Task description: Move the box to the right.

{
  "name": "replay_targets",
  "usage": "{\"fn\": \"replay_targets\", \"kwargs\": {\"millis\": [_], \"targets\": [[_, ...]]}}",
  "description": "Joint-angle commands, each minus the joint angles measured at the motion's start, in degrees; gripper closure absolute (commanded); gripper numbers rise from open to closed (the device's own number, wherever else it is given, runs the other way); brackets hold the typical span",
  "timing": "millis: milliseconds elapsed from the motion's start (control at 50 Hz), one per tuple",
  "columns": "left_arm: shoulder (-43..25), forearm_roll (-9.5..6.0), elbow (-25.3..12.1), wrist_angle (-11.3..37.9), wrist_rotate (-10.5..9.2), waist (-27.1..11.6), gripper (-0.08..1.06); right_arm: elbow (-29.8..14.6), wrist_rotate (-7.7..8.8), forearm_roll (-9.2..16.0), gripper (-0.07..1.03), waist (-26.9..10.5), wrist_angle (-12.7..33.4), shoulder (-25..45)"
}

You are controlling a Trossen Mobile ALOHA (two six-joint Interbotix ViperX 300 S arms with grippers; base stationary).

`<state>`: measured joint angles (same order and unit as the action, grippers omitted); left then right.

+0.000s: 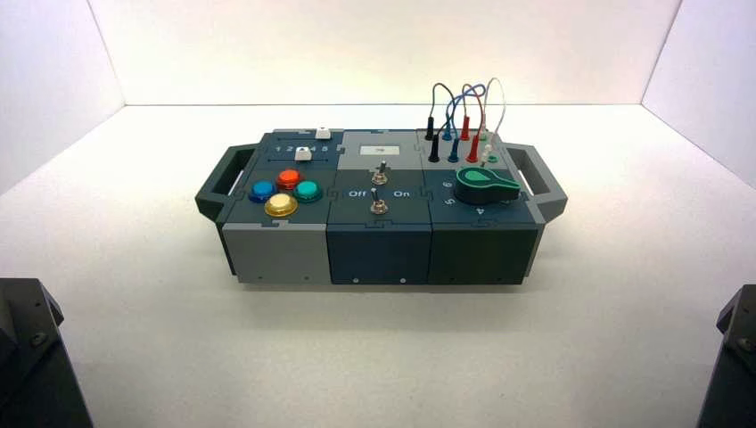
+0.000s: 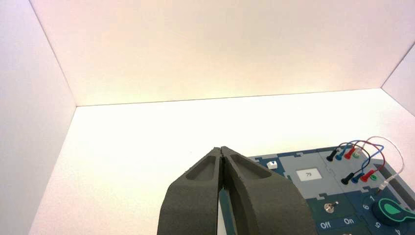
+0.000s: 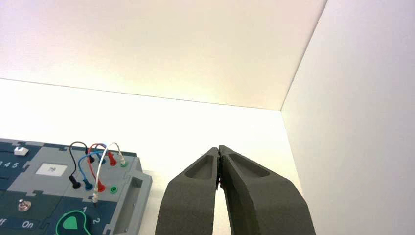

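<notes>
The wide dark blue-grey box (image 1: 379, 241) stands in the middle of the white table, a handle at each end. It bears a light-grey front panel (image 1: 275, 251), coloured buttons (image 1: 284, 192), toggle switches (image 1: 379, 187), a green knob (image 1: 486, 183) and looped plug wires (image 1: 464, 116). Both arms are parked at the near corners. My left gripper (image 2: 221, 148) is shut and empty, held before the box's left end. My right gripper (image 3: 218, 148) is shut and empty, to the right of the box's right handle (image 3: 131, 196).
White walls close in the table at the back and both sides. The arm bases show at the near left corner (image 1: 31, 357) and the near right corner (image 1: 731, 357). Bare white table (image 1: 624, 294) lies to the right of the box.
</notes>
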<state>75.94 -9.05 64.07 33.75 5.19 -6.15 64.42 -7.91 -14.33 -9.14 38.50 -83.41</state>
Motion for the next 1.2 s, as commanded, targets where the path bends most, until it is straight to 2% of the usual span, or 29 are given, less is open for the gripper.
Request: {"fn": "replay_targets", "kwargs": {"millis": [20, 380, 520, 760, 960, 1200], "targets": [[-0.35, 0.09, -0.7, -0.62, -0.26, 0.44, 1.01, -0.79, -0.44, 0.09, 0.98, 0.18, -0.35, 1.05], [-1.14, 0.09, -0.79, -0.62, -0.26, 0.44, 1.01, -0.79, -0.44, 0.97, 0.98, 0.09, -0.35, 1.58], [-5.45, 0.0, -1.14, -0.35, -0.53, 0.44, 1.01, -0.88, -0.44, 1.49, 0.98, 0.18, -0.18, 2.81], [-22.15, 0.09, -3.96, 2.81, 0.18, 0.44, 1.01, -1.05, -0.44, 2.11, 0.98, 0.18, -0.18, 5.01], [-39.38, 0.35, -10.2, 8.53, 1.58, 0.35, 1.01, -1.23, -0.44, 2.29, 0.98, 0.18, -0.53, 6.59], [-53.09, 0.35, -16.61, 10.99, 2.37, -0.35, 1.0, -1.41, -0.44, 2.37, 0.98, 0.09, -0.88, 6.86]]}}
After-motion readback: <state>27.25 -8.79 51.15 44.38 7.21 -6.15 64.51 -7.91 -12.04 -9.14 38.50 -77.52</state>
